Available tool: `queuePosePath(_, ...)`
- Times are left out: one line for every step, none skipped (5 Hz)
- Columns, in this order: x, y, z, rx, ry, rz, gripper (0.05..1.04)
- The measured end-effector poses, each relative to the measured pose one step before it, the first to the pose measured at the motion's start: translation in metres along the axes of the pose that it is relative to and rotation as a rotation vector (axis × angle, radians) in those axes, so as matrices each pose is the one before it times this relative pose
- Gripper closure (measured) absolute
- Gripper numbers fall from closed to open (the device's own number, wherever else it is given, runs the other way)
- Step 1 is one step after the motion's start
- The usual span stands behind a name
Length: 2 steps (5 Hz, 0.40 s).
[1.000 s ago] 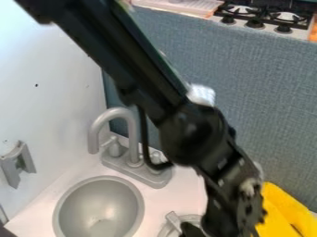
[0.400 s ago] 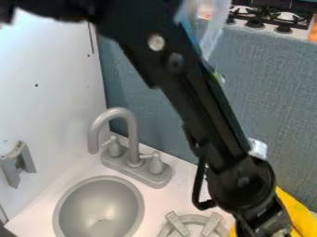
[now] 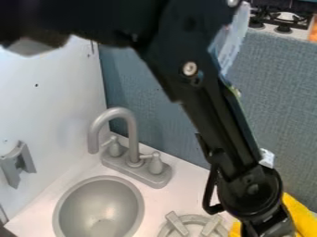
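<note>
The black arm comes down from the top edge toward the lower right corner. Its gripper is at the bottom edge, cut off by the frame, so what it holds or touches cannot be made out. Beside and behind it lies a yellow thing, partly hidden by the arm. To the left of the gripper, a round grey burner-like piece with raised bars sits on the white counter.
A round grey sink is at the lower left, with a grey faucet behind it. A grey bracket is on the white left wall. A blue-grey panel stands behind the counter, and a stove lies beyond it.
The arm has swung right and its wrist has moved toward the lower right corner, uncovering the faucet's right handle and more of the grey burner-like piece.
</note>
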<state>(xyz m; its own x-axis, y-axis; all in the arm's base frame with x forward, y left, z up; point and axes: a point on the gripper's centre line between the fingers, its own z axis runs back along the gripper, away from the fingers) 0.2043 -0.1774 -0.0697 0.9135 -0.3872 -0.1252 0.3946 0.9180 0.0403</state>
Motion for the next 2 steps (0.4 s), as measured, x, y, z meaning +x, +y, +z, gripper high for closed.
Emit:
queuePosePath(-0.00043, 0.00624, -0.00972, -0.016, 0.0428, 0.0197, 0.083)
queuePosePath(0.00014, 0.00158, -0.00939, -0.0408, 0.0224, -0.0025, 0.083)
